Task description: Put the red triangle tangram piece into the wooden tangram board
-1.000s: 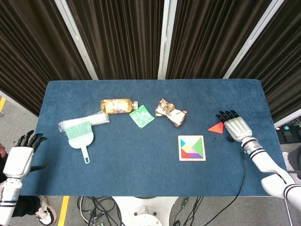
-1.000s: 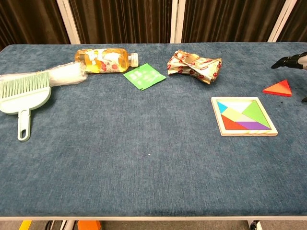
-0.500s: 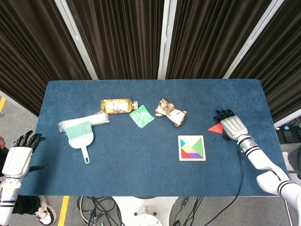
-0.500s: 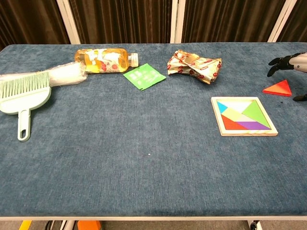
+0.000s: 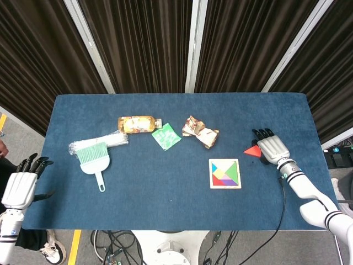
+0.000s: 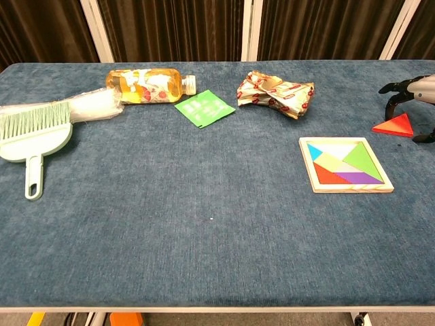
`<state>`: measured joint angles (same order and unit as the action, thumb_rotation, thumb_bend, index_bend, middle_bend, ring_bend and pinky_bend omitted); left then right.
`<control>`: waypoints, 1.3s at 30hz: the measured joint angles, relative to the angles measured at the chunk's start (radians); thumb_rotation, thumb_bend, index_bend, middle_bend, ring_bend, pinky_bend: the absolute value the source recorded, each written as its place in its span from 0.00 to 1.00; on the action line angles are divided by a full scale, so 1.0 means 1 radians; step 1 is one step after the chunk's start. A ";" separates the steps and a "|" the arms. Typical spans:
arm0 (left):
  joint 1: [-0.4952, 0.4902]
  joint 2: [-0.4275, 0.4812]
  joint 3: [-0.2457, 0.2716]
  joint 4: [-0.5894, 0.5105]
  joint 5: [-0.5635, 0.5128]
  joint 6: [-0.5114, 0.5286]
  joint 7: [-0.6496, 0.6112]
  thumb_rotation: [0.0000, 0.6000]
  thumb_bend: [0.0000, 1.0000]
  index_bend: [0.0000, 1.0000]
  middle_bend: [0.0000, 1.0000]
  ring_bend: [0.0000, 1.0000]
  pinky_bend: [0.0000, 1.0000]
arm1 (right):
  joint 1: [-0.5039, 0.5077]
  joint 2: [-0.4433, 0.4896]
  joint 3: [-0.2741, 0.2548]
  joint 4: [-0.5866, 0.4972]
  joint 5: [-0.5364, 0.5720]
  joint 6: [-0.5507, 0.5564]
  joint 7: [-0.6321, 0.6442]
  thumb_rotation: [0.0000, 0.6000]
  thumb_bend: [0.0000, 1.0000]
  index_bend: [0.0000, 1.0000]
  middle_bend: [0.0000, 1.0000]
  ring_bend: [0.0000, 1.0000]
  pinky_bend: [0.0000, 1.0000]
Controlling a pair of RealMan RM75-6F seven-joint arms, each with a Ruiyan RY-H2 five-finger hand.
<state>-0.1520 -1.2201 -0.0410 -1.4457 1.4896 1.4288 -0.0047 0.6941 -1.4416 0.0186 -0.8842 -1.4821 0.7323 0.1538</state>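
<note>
On the right side of the table (image 5: 165,193), the red triangle tangram piece (image 6: 395,125) lies flat on the blue cloth, just beyond the far right corner of the wooden tangram board (image 6: 345,165) and apart from it. The board already carries several coloured pieces; whether a gap for the red one remains cannot be made out.

The right hand (image 5: 270,149) is poised over the triangle with its fingers (image 6: 394,102) arched downward around the piece, one tip reaching down beside it. Contact is not evident; the fingers are spread and hold nothing. This posture suits a pinch from above, since a thin flat piece offers only its edges. Judgement: the grasp is not yet made.

The left hand (image 5: 21,185) hangs off the table's left edge, fingers apart, holding nothing, well clear of the work.

Elsewhere, along the far half, lie a crumpled wrapper (image 6: 276,92), a green packet (image 6: 204,108), a bottle (image 6: 148,84) on its side and a green brush (image 6: 34,131), none near the board.
</note>
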 measured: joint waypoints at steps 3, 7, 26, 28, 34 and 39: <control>0.001 0.000 -0.001 0.000 -0.001 0.001 -0.001 1.00 0.03 0.24 0.17 0.07 0.17 | 0.001 0.000 0.000 0.000 0.004 -0.002 -0.004 1.00 0.16 0.35 0.00 0.00 0.00; 0.002 0.002 0.000 0.000 0.000 0.002 -0.002 1.00 0.03 0.24 0.17 0.07 0.17 | 0.002 0.001 -0.001 -0.002 0.010 -0.006 -0.010 1.00 0.16 0.38 0.00 0.00 0.00; 0.002 -0.002 0.002 0.009 -0.004 -0.004 -0.013 1.00 0.03 0.24 0.17 0.07 0.17 | -0.005 0.033 0.004 -0.047 0.022 0.018 0.009 1.00 0.18 0.54 0.00 0.00 0.00; 0.003 -0.004 0.002 0.011 -0.004 -0.003 -0.017 1.00 0.03 0.24 0.17 0.07 0.17 | -0.005 0.053 0.009 -0.080 0.025 0.022 0.013 1.00 0.18 0.54 0.00 0.00 0.00; 0.003 -0.011 0.004 0.026 0.000 -0.005 -0.038 1.00 0.03 0.24 0.17 0.07 0.17 | -0.001 0.131 0.035 -0.234 0.074 0.001 0.018 1.00 0.18 0.55 0.00 0.00 0.00; 0.007 -0.014 0.010 0.042 0.012 0.005 -0.073 1.00 0.03 0.24 0.17 0.07 0.17 | 0.003 0.197 0.066 -0.407 0.185 -0.029 -0.034 1.00 0.18 0.56 0.00 0.00 0.00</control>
<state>-0.1446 -1.2340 -0.0313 -1.4032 1.5013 1.4334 -0.0772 0.6966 -1.2441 0.0842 -1.2907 -1.2969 0.7030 0.1193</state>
